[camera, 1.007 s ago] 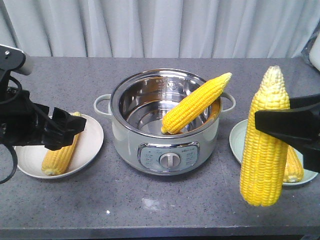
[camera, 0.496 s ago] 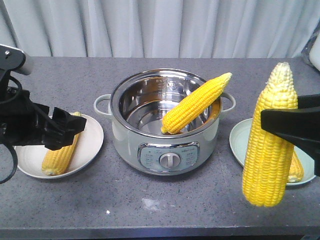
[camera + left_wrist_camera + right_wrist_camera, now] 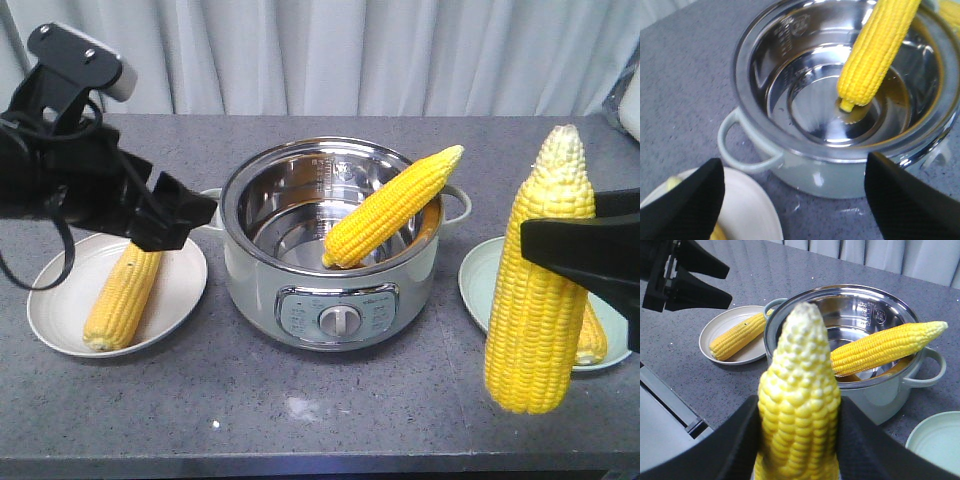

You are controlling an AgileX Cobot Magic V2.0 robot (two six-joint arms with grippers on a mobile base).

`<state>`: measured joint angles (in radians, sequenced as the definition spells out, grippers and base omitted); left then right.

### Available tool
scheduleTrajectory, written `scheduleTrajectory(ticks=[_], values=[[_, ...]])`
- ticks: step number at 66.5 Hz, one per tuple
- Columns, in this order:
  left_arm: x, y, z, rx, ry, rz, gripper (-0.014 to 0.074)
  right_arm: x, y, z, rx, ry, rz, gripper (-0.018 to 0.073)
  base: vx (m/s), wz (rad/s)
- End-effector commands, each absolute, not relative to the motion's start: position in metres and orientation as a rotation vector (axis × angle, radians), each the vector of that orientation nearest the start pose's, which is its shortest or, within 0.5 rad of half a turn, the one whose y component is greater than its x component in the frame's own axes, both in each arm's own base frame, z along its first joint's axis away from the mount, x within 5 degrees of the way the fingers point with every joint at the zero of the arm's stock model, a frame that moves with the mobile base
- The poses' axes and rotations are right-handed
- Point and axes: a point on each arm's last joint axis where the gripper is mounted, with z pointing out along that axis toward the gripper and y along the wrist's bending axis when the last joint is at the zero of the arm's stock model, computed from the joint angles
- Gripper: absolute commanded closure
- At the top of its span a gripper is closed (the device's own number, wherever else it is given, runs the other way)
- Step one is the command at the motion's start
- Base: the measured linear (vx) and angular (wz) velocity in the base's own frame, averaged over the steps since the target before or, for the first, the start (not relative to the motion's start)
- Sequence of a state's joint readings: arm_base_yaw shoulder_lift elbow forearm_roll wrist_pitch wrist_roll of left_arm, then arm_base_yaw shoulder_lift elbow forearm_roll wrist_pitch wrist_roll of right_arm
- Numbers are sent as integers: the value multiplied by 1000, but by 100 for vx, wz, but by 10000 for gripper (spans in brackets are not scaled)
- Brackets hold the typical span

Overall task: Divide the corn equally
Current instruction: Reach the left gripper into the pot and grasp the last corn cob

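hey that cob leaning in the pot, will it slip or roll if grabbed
Probably stiff: the cob spans from pot floor to rim unbent. Likely to pivot when nudged, resting only on its base and the rim. Round and tapered, it may roll.

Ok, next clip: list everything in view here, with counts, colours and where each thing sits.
corn: 4, yellow; white-plate cob lying flat, pot cob leaning on the rim, green-plate cob lying flat, held cob upright off the table at the right
pot: 1, pale green with steel inside, middle of the table
white plate: 1, left of the pot
green plate: 1, pale, right of the pot
table: 1, speckled grey
curtain: 1, pale grey, behind the table
left hand: 1, black, open, raised by the pot's left handle
right hand: 1, black, shut on the held cob
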<state>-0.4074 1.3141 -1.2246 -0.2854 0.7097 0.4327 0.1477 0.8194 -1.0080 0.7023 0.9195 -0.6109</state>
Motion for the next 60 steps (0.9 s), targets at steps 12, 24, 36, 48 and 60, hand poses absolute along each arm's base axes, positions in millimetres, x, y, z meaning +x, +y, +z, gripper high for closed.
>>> scheduleTrajectory(ticks=[12, 24, 36, 48, 60], values=[[285, -170, 405, 992, 1892, -548, -1, 130, 66, 420, -569, 1874, 573, 315, 0, 0], [310, -190, 400, 1075, 1855, -578, 1, 130, 66, 420, -569, 1874, 573, 314, 0, 0], [330, -219, 384, 1165, 1838, -592, 2, 130, 66, 420, -569, 1874, 573, 315, 0, 0], [347, -243, 372, 1211, 1827, -600, 2, 130, 66, 420, -569, 1874, 573, 315, 0, 0], [363, -260, 358, 1237, 1826, -593, 2, 130, 66, 421, -569, 1873, 572, 315, 0, 0]])
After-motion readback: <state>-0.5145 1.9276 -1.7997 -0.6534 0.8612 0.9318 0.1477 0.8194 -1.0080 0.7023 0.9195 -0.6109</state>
